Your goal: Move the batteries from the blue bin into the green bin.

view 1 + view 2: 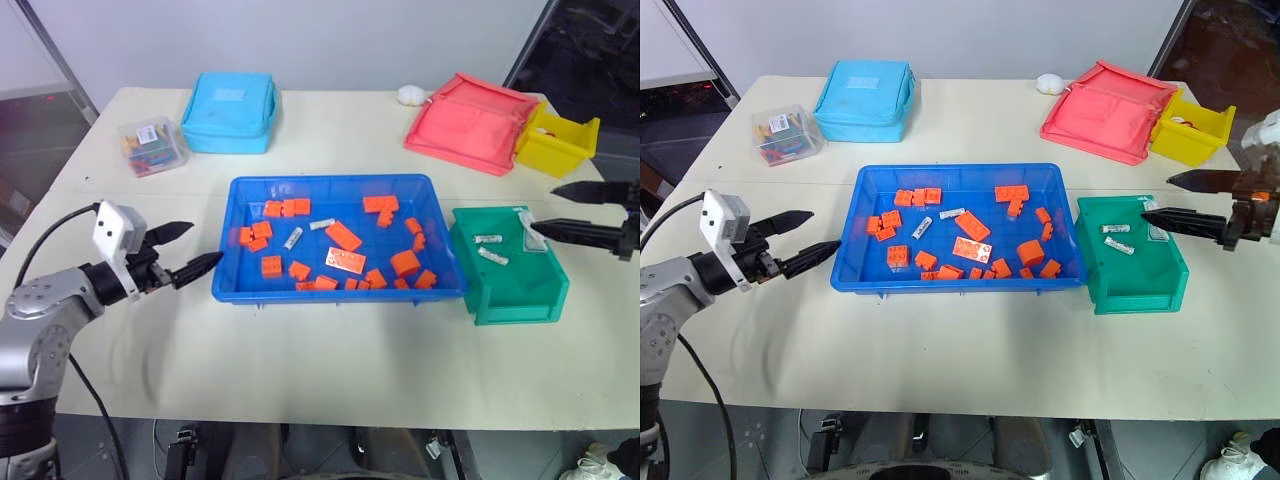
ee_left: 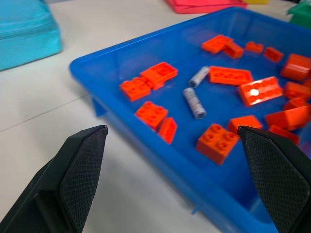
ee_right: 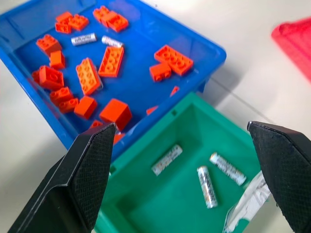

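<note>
Left gripper point(image 1: 190, 250) jaws spread off blue bin point(image 1: 225, 285) rim; right gripper point(image 1: 1168, 197) spread above green bin point(image 1: 1140, 295).

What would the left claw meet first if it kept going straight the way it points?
Probably the near wall of the blue bin: the open left claw points at its side, just short of it, though height is unclear.

Two batteries point(image 1: 938, 221) in blue bin point(image 1: 852, 232); three in green bin point(image 1: 1137, 292).
</note>
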Controlling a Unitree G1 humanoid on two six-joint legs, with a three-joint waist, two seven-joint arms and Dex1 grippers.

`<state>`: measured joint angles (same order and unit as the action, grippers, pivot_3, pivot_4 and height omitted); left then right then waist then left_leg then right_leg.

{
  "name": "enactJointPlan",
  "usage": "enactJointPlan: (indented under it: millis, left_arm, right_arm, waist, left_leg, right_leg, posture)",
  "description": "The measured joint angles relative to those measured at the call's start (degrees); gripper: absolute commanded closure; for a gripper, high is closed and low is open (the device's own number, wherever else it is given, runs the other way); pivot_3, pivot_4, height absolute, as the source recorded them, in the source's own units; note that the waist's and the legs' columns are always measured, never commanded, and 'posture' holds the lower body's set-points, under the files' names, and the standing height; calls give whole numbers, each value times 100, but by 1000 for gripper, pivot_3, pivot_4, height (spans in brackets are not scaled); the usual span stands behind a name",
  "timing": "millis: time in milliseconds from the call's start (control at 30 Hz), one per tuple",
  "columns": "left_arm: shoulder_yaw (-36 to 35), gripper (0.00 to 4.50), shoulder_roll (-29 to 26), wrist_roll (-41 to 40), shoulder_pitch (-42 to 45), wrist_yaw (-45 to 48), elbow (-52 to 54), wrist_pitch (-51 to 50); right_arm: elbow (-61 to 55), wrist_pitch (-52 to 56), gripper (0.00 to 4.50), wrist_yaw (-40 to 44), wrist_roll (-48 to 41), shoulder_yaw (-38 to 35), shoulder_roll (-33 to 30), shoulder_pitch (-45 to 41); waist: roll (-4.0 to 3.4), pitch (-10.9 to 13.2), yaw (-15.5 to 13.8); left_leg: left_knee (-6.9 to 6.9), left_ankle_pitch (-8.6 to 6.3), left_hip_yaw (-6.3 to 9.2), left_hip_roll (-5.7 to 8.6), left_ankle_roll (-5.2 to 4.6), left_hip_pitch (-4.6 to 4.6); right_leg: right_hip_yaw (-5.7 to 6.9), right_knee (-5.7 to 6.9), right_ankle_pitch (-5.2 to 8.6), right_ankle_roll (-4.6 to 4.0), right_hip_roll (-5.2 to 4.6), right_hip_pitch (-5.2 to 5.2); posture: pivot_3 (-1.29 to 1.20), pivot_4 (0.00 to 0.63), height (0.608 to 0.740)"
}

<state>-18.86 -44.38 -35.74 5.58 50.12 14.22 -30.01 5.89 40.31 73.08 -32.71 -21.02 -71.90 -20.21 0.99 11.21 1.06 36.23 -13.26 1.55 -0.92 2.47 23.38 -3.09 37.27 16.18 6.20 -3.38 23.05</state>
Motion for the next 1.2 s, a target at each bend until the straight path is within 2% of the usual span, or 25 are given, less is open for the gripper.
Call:
enactJointPlan:
  millis: [733,1100,1200]
  left_arm:
    - [-98,0,-120,-111,169,213,-72,-92]
    - [-208,0,-161,-99,80,222,-73,-79]
    - [-248,0,-177,-97,79,226,-88,-63]
  right_arm:
    - [45,-187,35,-194,43,-16,109,121]
    - [48,-186,35,-244,43,48,120,-90]
    - [37,-41,35,-307,-80,98,319,-501]
  waist:
    - [0,0,-1]
    - [0,0,5]
    - [0,0,22]
  left_leg:
    - [1,0,0,-1,0,0]
    - [2,0,0,-1,0,0]
    - [3,0,-2,-1,0,-3]
  right_leg:
    - [-1,1,0,0,2,0]
    - [-1,2,0,0,2,0]
    - [-2,4,0,0,2,1]
  posture:
    - [0,150,740]
    - [0,150,740]
    - [0,150,740]
